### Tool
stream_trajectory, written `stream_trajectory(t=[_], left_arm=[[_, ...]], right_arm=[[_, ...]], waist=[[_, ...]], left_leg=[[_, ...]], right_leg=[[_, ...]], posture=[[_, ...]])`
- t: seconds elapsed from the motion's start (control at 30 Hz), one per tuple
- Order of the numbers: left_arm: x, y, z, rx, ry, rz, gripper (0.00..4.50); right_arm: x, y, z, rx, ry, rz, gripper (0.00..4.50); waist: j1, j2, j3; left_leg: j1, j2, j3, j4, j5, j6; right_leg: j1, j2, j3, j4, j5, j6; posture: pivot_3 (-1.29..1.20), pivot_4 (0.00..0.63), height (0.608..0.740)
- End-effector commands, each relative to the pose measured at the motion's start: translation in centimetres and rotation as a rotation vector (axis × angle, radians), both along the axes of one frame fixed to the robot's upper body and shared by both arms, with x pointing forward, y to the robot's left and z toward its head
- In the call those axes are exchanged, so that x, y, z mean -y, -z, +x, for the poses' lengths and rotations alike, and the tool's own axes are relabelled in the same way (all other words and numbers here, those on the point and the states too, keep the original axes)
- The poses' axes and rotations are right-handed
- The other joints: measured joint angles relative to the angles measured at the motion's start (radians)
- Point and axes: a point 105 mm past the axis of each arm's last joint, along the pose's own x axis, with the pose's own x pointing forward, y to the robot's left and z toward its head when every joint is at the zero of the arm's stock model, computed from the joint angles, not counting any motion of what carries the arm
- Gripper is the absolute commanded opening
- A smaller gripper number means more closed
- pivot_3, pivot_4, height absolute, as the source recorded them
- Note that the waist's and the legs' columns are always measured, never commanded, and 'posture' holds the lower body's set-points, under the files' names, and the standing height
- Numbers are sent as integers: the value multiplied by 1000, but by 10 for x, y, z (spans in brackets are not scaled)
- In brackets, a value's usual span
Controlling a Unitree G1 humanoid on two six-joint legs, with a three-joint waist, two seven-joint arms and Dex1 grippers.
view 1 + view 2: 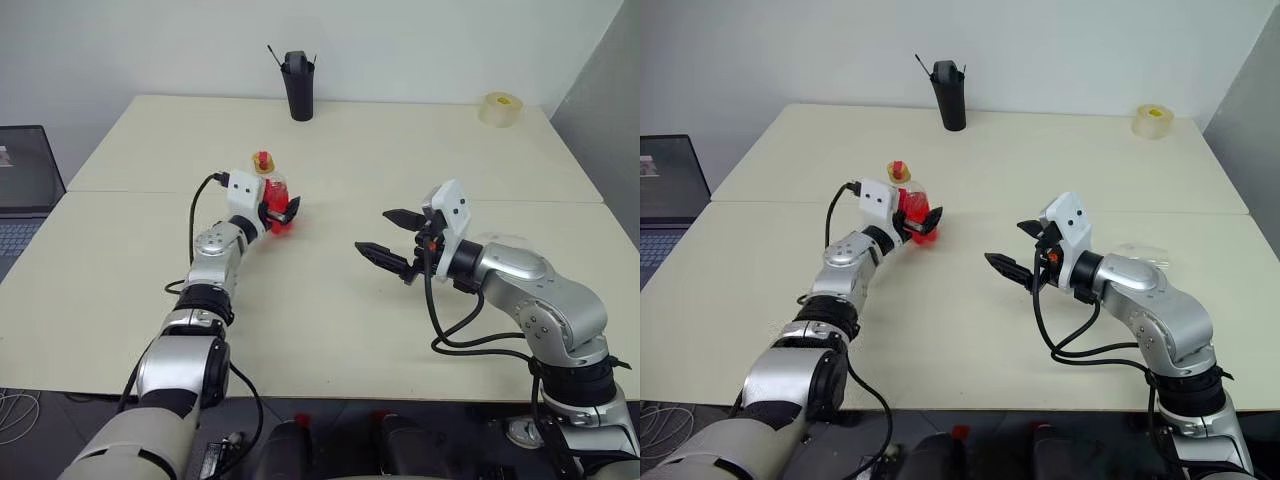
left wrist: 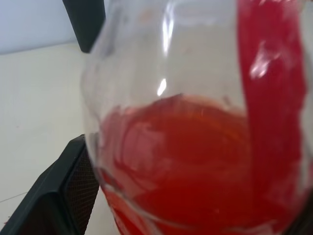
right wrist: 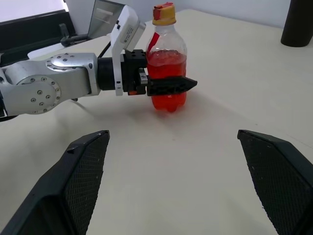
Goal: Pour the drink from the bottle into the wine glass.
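**Bottle stands between your left fingers, not yet gripped**

The bottle [image 3: 166, 63] stands upright on the tabletop [image 1: 400, 150], its long axis vertical, yellow cap on, the drink [image 3: 166, 83] filling the lower body. Your left gripper [image 3: 168, 85] has its fingers spread wide to either side of the body at mid-height, pointing level; whether a finger touches the plastic you cannot tell, and nothing is clamped. That arm is far nearer than the other, so closing is likely your next move.

Your right gripper [image 1: 388, 235] hangs well apart to the bottle's right, fingers wide open and empty, pointing toward the bottle.

A faint clear shape [image 1: 1140, 252] behind your right forearm may be the wine glass; you cannot tell for certain.

A tall black cup [image 1: 298, 85] and a tape roll [image 1: 500, 108] sit at the tabletop's far edge, out of the way. A laptop [image 1: 25, 185] lies off to the left.
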Motion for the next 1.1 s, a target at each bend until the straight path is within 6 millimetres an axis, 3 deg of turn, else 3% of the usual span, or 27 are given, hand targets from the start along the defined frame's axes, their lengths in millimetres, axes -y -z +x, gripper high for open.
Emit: stream_trajectory(t=[0.03,0.33,0.57,0.67,0.83,0.97,1.1], left_arm=[[0,-18,5,55,-7,15,4500],[18,-26,9,72,32,-48,4500],[20,-18,8,46,37,-84,2714],[16,-15,7,40,26,-96,2276],[19,-12,-2,62,108,-141,2211],[34,-20,-22,149,293,-171,2210],[49,-23,-49,183,424,-160,2210]], right_arm=[[-3,-14,-1,59,-17,16,4476],[-2,-15,2,70,-17,3,4476],[0,-16,3,74,-5,-3,4500],[1,-17,4,74,14,6,4500],[8,-18,18,-16,151,30,4500],[5,-23,6,-13,121,10,4500],[-5,-42,-7,8,80,55,4500]], waist=[[0,0,0],[0,0,0],[0,0,0],[0,0,0],[0,0,0],[-1,0,0],[-3,0,0]], left_leg=[[0,0,0,0,0,0],[-4,0,1,1,0,0],[-4,0,1,1,0,0],[-4,0,1,1,0,0],[-4,1,1,1,1,-1],[-4,2,2,1,2,-4],[-5,3,1,1,2,-4]], right_leg=[[-1,0,0,0,0,0],[-7,0,1,3,0,0],[-7,0,1,4,0,0],[-7,0,1,4,0,0],[-8,0,1,6,0,0],[-8,0,2,6,0,0],[-8,-1,4,6,0,0]], posture=[[0,150,740],[0,150,740],[0,150,740],[0,150,740],[0,150,740],[0,150,740],[0,150,740]])
